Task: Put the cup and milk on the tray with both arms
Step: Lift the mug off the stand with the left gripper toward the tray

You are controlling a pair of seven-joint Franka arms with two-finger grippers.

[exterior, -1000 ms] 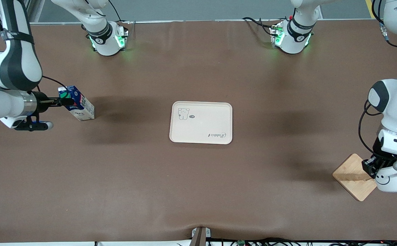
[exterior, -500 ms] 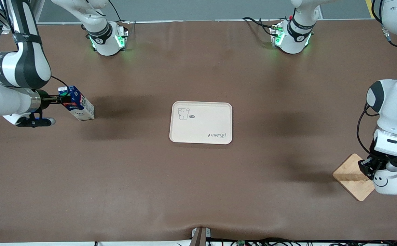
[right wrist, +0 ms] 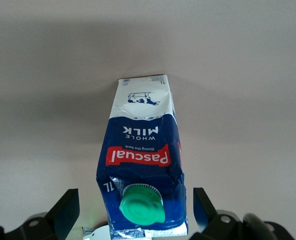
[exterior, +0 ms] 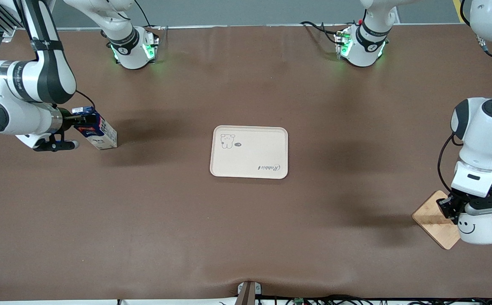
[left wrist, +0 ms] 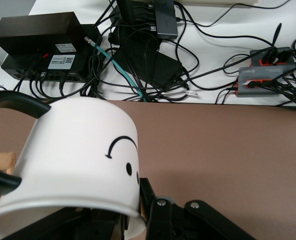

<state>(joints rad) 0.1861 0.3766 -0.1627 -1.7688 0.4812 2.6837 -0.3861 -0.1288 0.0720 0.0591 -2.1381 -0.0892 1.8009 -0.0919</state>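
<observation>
The tray [exterior: 249, 151] lies flat and bare at the middle of the table [exterior: 246, 237], and everything else is placed from it. Well away from the tray toward the right arm's end of the table, and slightly farther from the front camera than the tray, the milk [exterior: 97, 129] stands on the table surface. The right gripper [exterior: 83, 123] is at the carton's dark blue top; in the right wrist view its two black fingers [right wrist: 65, 210] sit spread wide on either side of the milk [right wrist: 142, 170], with clear gaps to the carton, so it has no grip on it. The green cap [right wrist: 141, 203] faces the wrist camera. Well away from the tray toward the left arm's end, and nearer the front camera than the tray, the cup [exterior: 479, 226] is at the edge of a square wooden base [exterior: 434, 218], smiley face toward the camera. The left gripper [exterior: 468, 207] is down at the cup's rim and appears closed on it, though the finger contact is mostly hidden; in the left wrist view the cup [left wrist: 72, 160] fills the frame just above the gripper's black parts.
</observation>
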